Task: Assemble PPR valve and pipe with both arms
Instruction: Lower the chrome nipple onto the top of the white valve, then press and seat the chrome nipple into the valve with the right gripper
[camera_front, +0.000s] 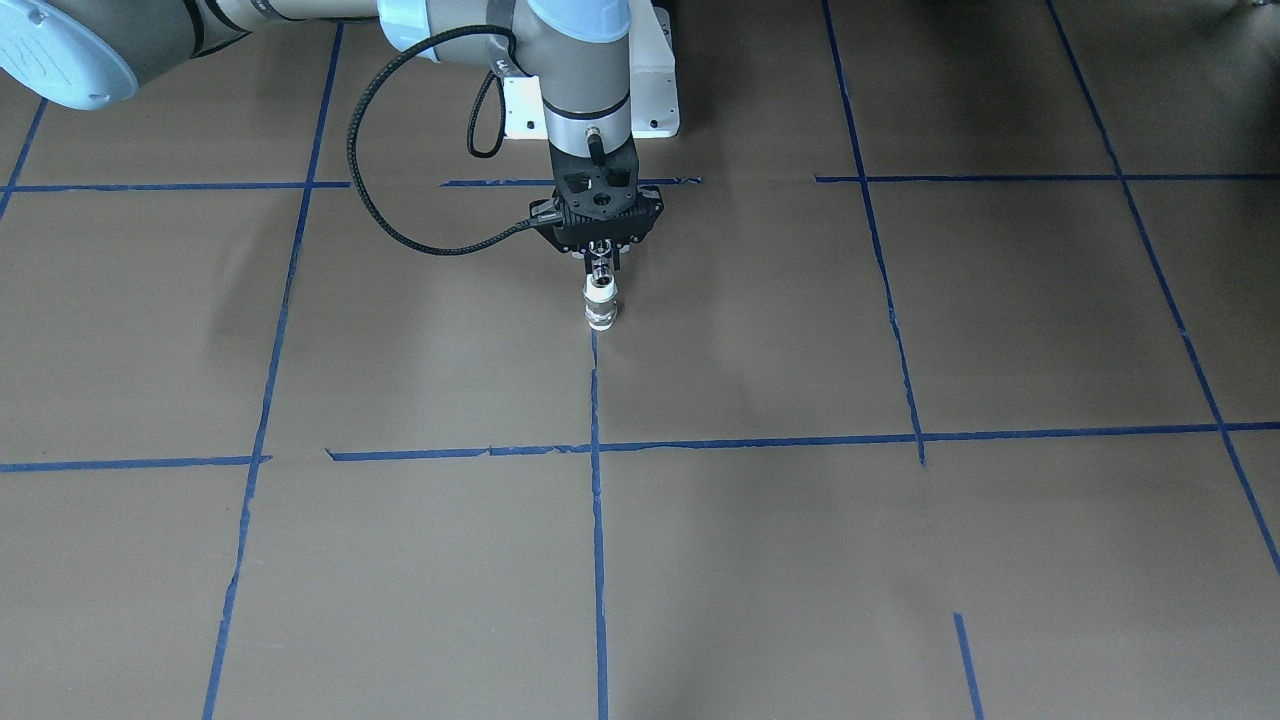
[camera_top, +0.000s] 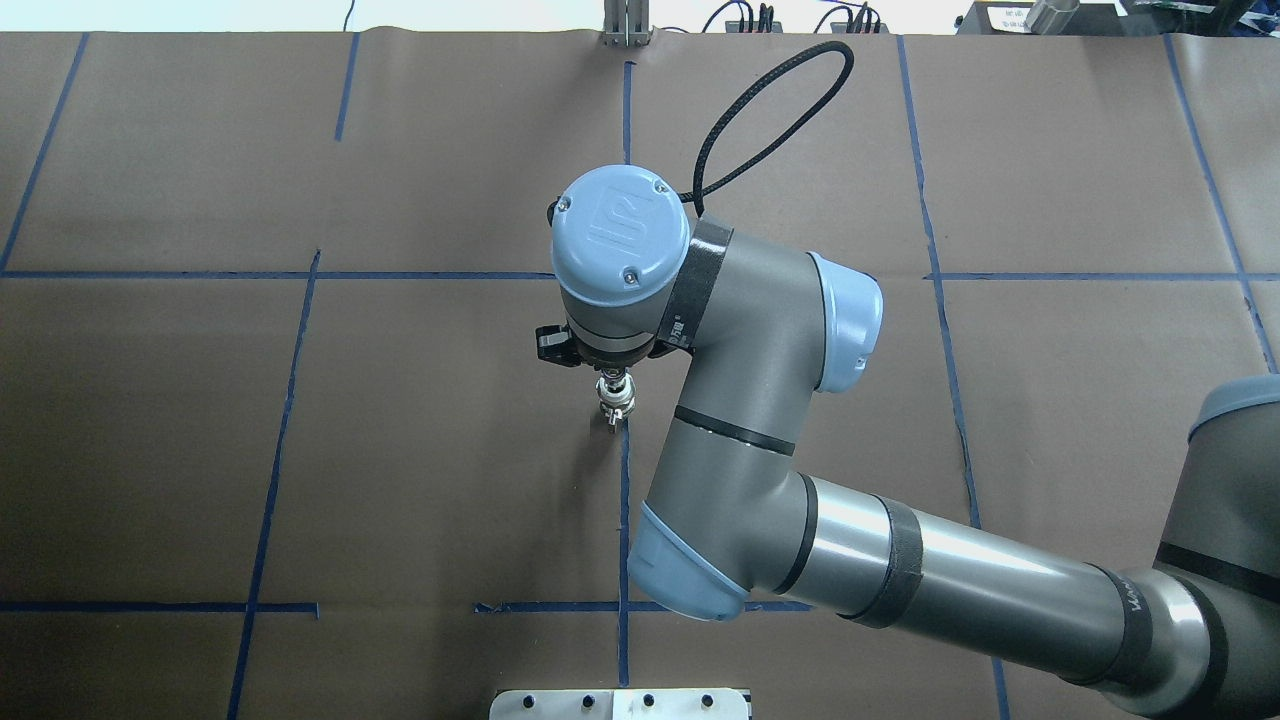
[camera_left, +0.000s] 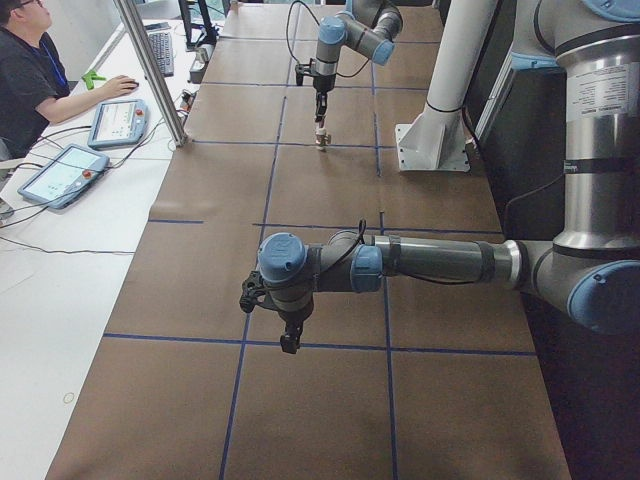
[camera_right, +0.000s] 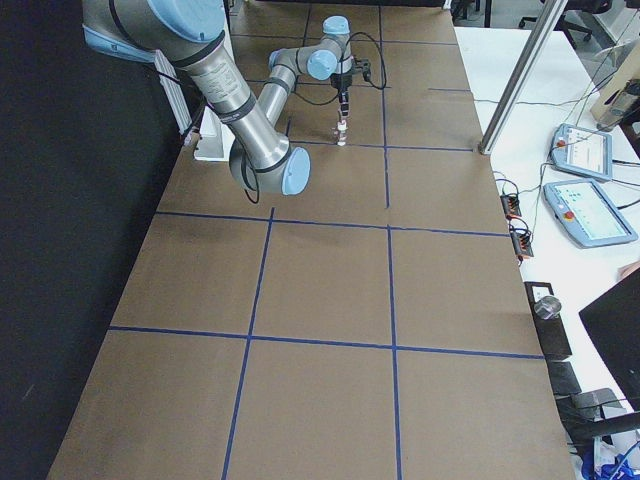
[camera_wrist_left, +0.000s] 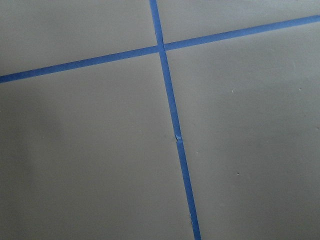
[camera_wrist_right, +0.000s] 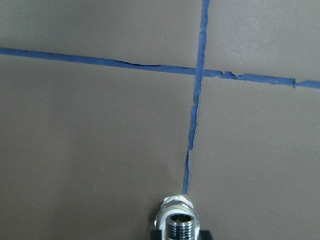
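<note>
The brown tabletop (camera_front: 900, 560) is divided into large squares by blue tape lines (camera_front: 598, 560). At its far edge in the front-facing view stands the white pedestal base (camera_front: 655, 90).

The right arm (camera_top: 760, 400) reaches in from the right of the overhead view and bends at its grey elbow. Its wrist points straight down over the middle of the tabletop. The left arm (camera_left: 440, 262) shows only in the exterior left view. There it stretches out level and low over the near part of the tabletop, wrist turned down above a tape line. It is well apart from the right arm's wrist.

The right arm's jaws are clamped on the top of the PPR fitting (camera_front: 600, 303), a small white body with metal threaded ends. The fitting is upright, over the middle of the tabletop, near the pedestal base. Its lower end is over the centre tape line, and whether it touches the tabletop cannot be told.

Whether the left arm's jaws are open or closed cannot be told. Its wrist camera shows only tabletop and crossing tape.
</note>
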